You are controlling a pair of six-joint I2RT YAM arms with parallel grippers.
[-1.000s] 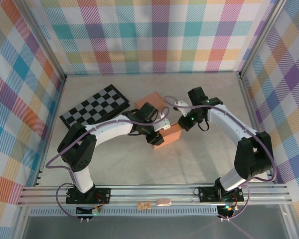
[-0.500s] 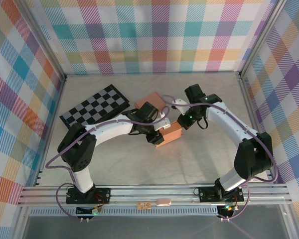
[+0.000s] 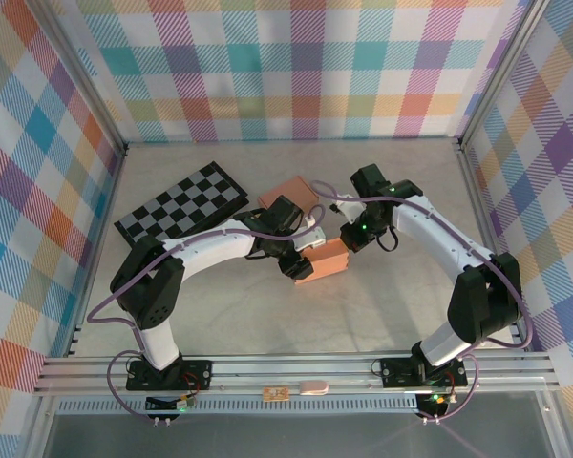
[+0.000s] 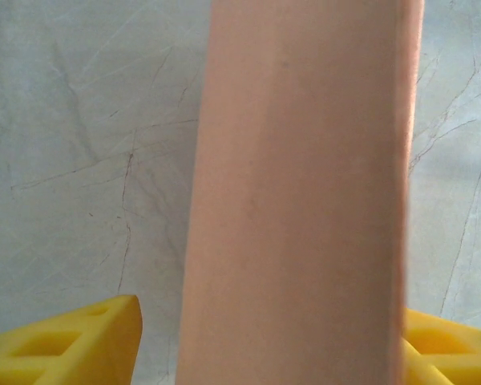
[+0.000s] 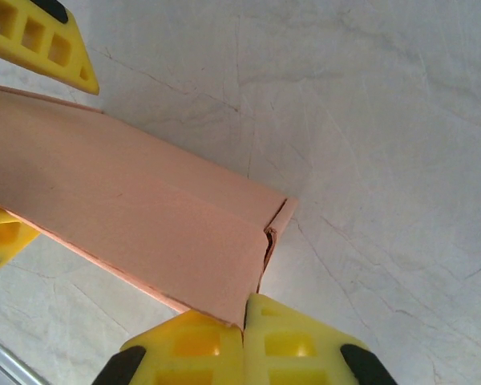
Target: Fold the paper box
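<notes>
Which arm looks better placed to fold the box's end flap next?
Probably the right. The right gripper, shut, has its tips at an end corner of the paper box, beside a small flap. The left gripper straddles the box's body, better suited to steadying it.

We are seeing the paper box (image 5: pixel 128 216) as thin salmon card, matt and smooth, rough-edged at one corner; the fingers (image 5: pixel 297 345) of the right gripper (image 5: pixel 244 305) are looking like bright yellow moulded plastic with a faint sheen; the table (image 5: pixel 369 120) is showing a pale, matt, finely veined stone-like surface; the frame rail (image 3: pixel 296 367) is reading as brushed metal; the walls (image 3: pixel 296 67) are showing a matt printed plaid.
</notes>
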